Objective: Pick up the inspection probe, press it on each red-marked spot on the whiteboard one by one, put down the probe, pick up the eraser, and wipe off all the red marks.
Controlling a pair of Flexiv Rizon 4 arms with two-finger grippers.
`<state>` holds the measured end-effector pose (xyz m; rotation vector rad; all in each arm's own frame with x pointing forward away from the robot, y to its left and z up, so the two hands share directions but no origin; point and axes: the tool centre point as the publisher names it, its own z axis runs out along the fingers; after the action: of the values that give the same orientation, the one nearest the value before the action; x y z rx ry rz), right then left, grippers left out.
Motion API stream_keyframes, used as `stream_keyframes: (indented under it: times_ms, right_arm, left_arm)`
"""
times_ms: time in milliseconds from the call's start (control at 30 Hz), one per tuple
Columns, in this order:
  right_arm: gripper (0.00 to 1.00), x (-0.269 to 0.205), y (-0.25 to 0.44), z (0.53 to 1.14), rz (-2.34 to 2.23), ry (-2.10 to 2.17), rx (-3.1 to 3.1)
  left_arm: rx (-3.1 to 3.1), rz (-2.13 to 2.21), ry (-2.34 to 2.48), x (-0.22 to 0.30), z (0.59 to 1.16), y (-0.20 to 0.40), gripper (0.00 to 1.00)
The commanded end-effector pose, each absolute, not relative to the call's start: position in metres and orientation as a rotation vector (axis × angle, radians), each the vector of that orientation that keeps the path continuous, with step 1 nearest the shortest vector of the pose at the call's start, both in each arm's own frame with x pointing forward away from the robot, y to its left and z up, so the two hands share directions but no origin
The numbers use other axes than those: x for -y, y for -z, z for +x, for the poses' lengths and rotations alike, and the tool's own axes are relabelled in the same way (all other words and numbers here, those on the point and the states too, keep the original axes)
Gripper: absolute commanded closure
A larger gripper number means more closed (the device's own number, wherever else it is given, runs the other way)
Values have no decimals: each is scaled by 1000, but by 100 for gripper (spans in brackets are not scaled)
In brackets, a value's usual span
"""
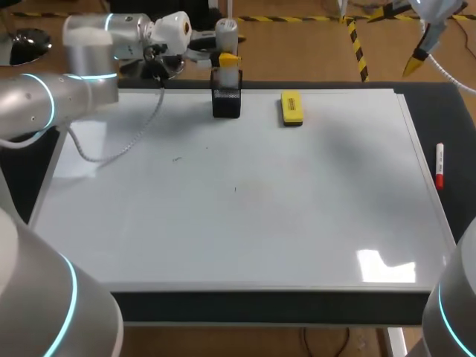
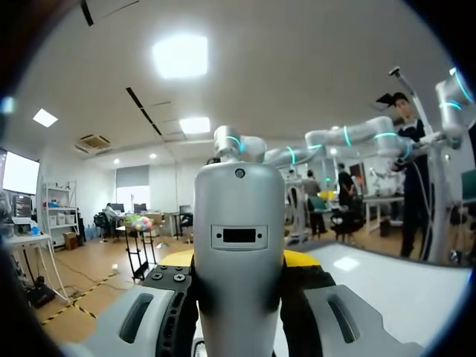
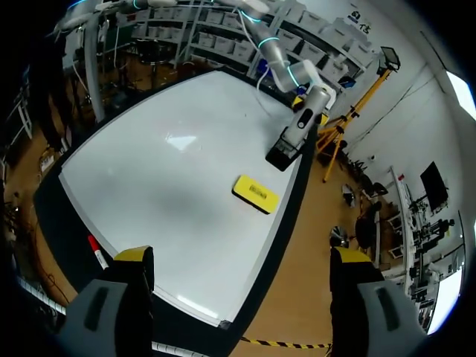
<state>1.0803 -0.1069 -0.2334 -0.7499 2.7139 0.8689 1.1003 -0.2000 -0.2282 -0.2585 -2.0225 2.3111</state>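
The grey inspection probe stands upright at the whiteboard's far edge, its lower end at the mouth of a black holder. My left gripper is shut on the probe. In the left wrist view the probe's body fills the gap in that gripper. The yellow eraser lies flat just right of the holder. My right gripper hangs open and empty high over the table's far right corner, with the eraser and holder ahead of it. I see no red marks on the whiteboard.
A red-capped marker pen lies on the dark strip beside the whiteboard's right edge. A grey cable from my left arm droops over the board's far left part. Two tiny dark specks show on the board.
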Motion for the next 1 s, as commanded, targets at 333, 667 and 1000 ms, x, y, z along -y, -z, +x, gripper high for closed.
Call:
stream_keyframes:
  times_ms: [333,667,1000]
  right_arm:
    - [0,107,233,1081,-755,-865,-2718]
    - [0,107,233,1081,-755,-865,-2718]
    - [0,107,233,1081,-755,-865,-2718]
  left_arm:
    - [1983,-298,-2324,200,1108,255,100]
    - [1987,-315,-2305,200,1110,265,100]
    - [1982,-319,-2301,199,1109,273,100]
